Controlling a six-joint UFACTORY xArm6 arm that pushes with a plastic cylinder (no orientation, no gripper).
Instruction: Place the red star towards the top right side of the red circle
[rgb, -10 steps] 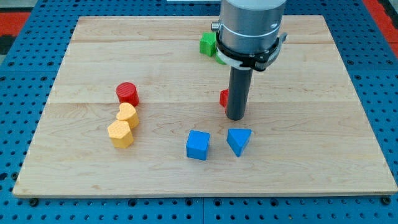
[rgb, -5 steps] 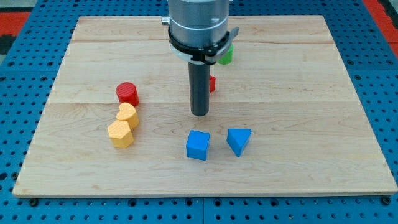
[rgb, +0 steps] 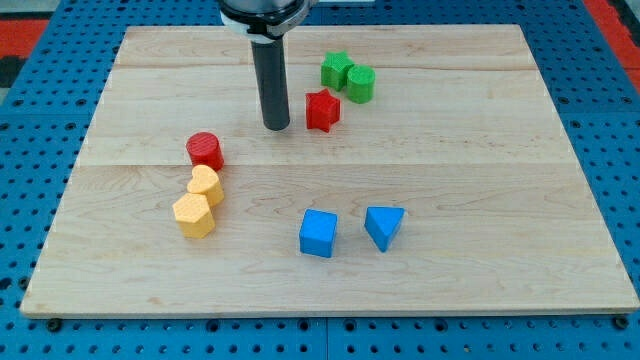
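The red star (rgb: 322, 109) lies on the wooden board (rgb: 480, 180), above the middle. The red circle (rgb: 205, 150) stands at the left, well below and left of the star. My tip (rgb: 277, 127) rests on the board just left of the star, a small gap apart, and to the upper right of the red circle. The rod rises straight up out of the view's top.
A green star (rgb: 336, 71) and a green cylinder (rgb: 360, 83) sit just above the red star. Two yellow blocks (rgb: 205, 185) (rgb: 193, 215) lie below the red circle. A blue cube (rgb: 319, 232) and a blue triangle (rgb: 384, 226) lie lower down.
My tip has moved left and up, from the red star's right side across to its left. The red star has shifted up and left, toward the green blocks.
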